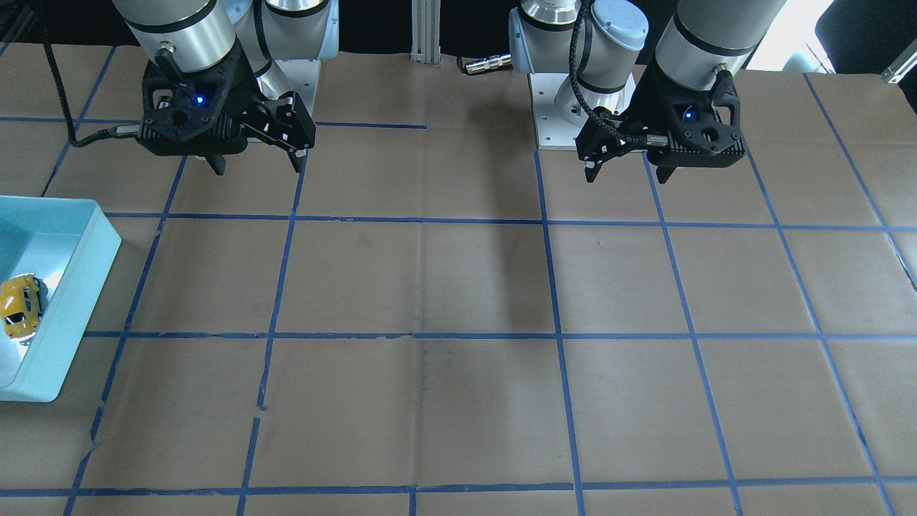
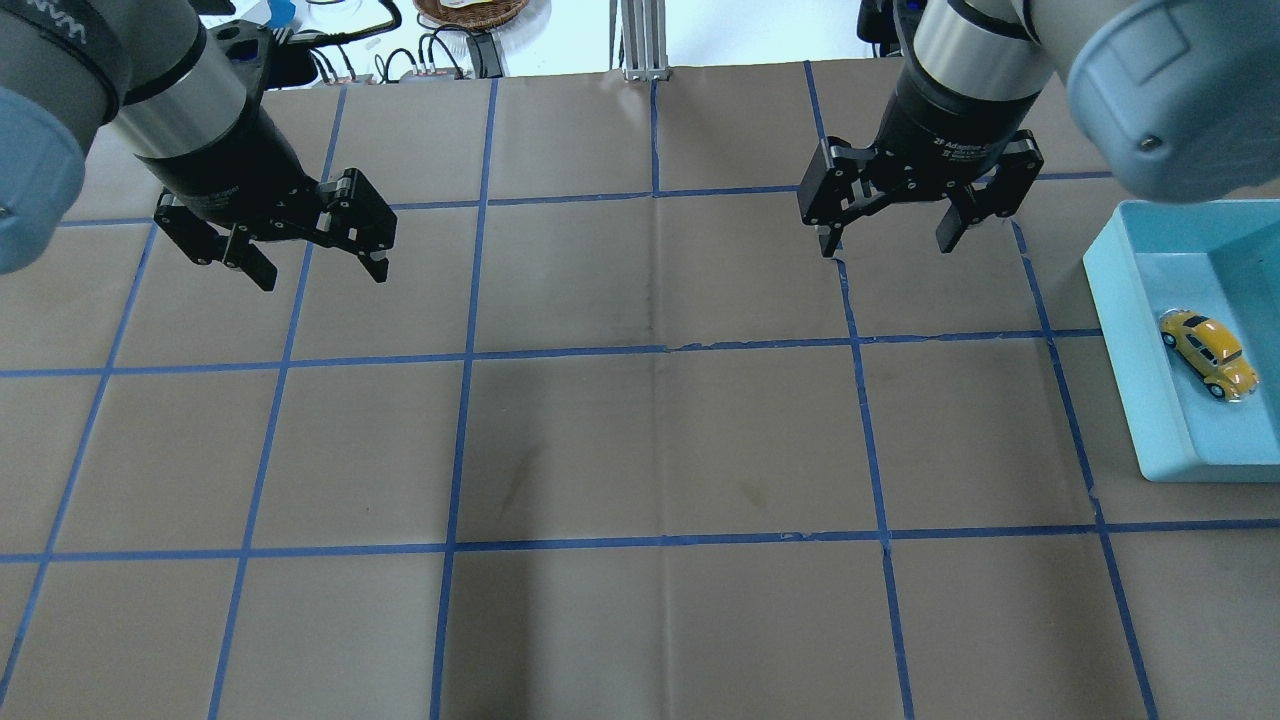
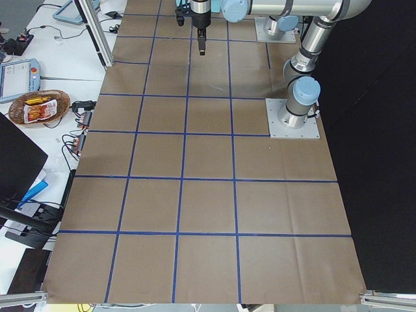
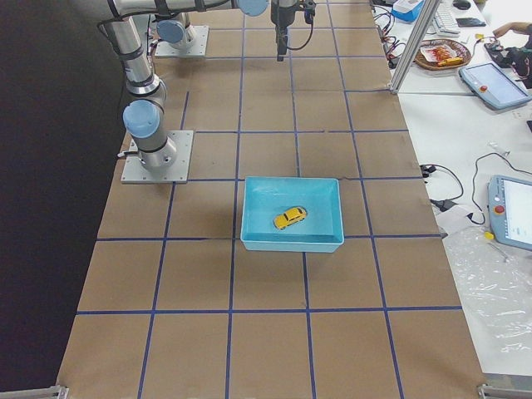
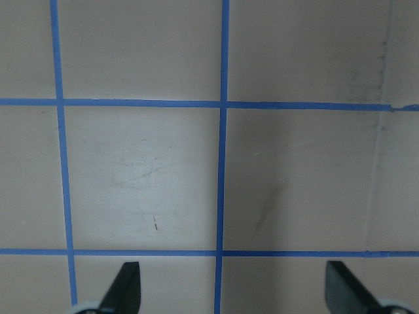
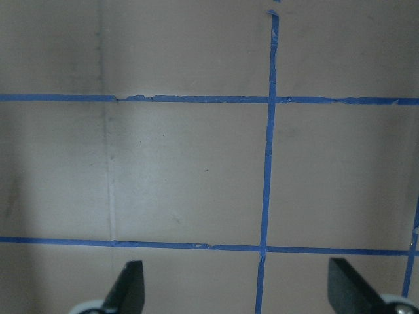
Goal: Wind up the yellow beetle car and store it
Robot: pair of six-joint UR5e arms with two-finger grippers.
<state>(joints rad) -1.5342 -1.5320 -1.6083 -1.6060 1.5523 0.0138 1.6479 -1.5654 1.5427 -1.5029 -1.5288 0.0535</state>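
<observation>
The yellow beetle car [image 2: 1208, 353] lies inside a light blue tray [image 2: 1130, 390] at the table's right end. The car [image 1: 19, 306] and the tray [image 1: 86, 287] also show at the left edge of the front-facing view, and the car [image 4: 289, 218] shows in the right side view. My right gripper [image 2: 887, 245] hangs open and empty above the table, well to the left of the tray and apart from it. My left gripper [image 2: 320, 272] hangs open and empty over the table's left half. Both wrist views show only spread fingertips [image 5: 127, 288] [image 6: 131, 288] over bare paper.
The table is covered in brown paper with a blue tape grid [image 2: 660, 350]. The arm bases [image 1: 573, 107] [image 1: 286, 72] stand at the robot's edge. Off the table are a snack basket [image 3: 42, 107], cables and teach pendants [image 4: 490, 83].
</observation>
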